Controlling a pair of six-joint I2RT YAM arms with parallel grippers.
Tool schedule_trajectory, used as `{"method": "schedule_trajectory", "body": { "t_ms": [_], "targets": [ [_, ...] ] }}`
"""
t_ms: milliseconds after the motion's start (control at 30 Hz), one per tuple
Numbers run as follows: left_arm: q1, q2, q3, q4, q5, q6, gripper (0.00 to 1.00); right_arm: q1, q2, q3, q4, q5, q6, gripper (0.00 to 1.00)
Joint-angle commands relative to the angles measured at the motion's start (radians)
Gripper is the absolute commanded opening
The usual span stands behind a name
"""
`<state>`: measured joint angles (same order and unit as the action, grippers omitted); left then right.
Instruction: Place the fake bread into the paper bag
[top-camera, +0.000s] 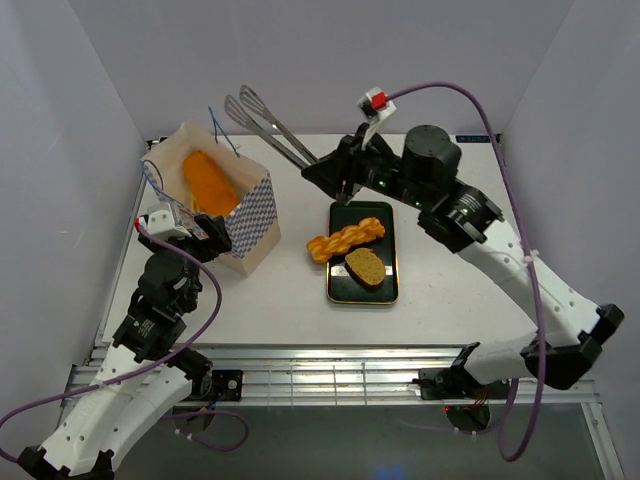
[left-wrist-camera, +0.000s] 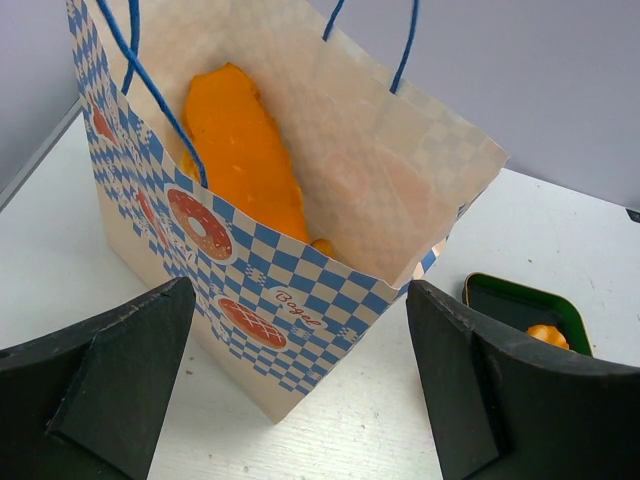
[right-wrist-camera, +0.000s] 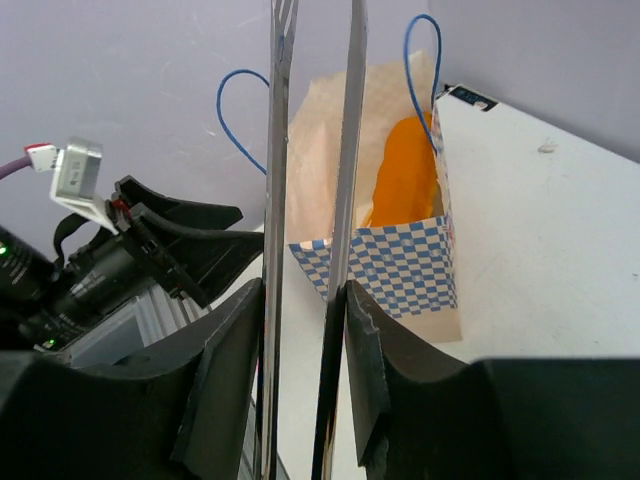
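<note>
The paper bag (top-camera: 240, 222) stands upright at the left, cream with blue-and-white checked sides (left-wrist-camera: 270, 300) (right-wrist-camera: 400, 265). A long orange loaf of fake bread (top-camera: 208, 182) (left-wrist-camera: 245, 150) (right-wrist-camera: 405, 175) leans inside it. A braided twist (top-camera: 346, 239) and an oval brown bun (top-camera: 366, 266) lie on the black tray (top-camera: 355, 213). My left gripper (top-camera: 190, 228) (left-wrist-camera: 300, 390) is open right in front of the bag, holding nothing. My right gripper (top-camera: 335, 172) (right-wrist-camera: 305, 340) hovers high above the tray. It holds the handle end of the silver tongs (top-camera: 270, 125) (right-wrist-camera: 348, 150), whose tips point toward the bag.
In the left wrist view the tray corner (left-wrist-camera: 510, 305) shows at the right with a bit of bread (left-wrist-camera: 547, 335) on it. The left arm's wrist (right-wrist-camera: 130, 250) appears at the left of the right wrist view. White walls close in the table at the back and both sides.
</note>
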<state>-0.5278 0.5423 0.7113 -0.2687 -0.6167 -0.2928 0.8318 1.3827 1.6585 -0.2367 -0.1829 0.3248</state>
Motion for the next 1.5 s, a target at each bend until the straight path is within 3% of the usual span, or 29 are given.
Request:
{"method": "schedule_trajectory", "body": {
  "t_ms": [0, 233, 567, 767, 967, 1233, 1467],
  "targets": [
    [-0.006, 0.001, 0.002, 0.002, 0.011, 0.003, 0.97, 0.003, -0.180, -0.159, 0.088, 0.111, -0.013, 0.43],
    [-0.006, -0.002, 0.002, 0.003, 0.018, 0.003, 0.97, 0.003, -0.474, -0.625, 0.108, 0.261, 0.079, 0.42],
    [-0.006, 0.007, 0.004, 0.002, 0.026, 0.004, 0.97, 0.004, -0.799, -0.985, -0.095, 0.442, 0.200, 0.41],
    [-0.006, 0.013, 0.004, 0.002, 0.025, 0.004, 0.97, 0.004, -0.823, -1.025, -0.110, 0.464, 0.220, 0.41],
    [-0.006, 0.025, 0.002, 0.000, 0.020, 0.006, 0.97, 0.003, -0.639, -0.945, -0.190, 0.310, 0.100, 0.42],
    [-0.006, 0.038, 0.002, 0.002, 0.021, 0.006, 0.97, 0.015, -0.637, -0.982, -0.125, 0.214, 0.066, 0.44],
    [-0.006, 0.038, 0.002, 0.000, 0.023, 0.006, 0.97, 0.116, -0.594, -0.987, -0.092, 0.330, 0.069, 0.44]
  ]
}}
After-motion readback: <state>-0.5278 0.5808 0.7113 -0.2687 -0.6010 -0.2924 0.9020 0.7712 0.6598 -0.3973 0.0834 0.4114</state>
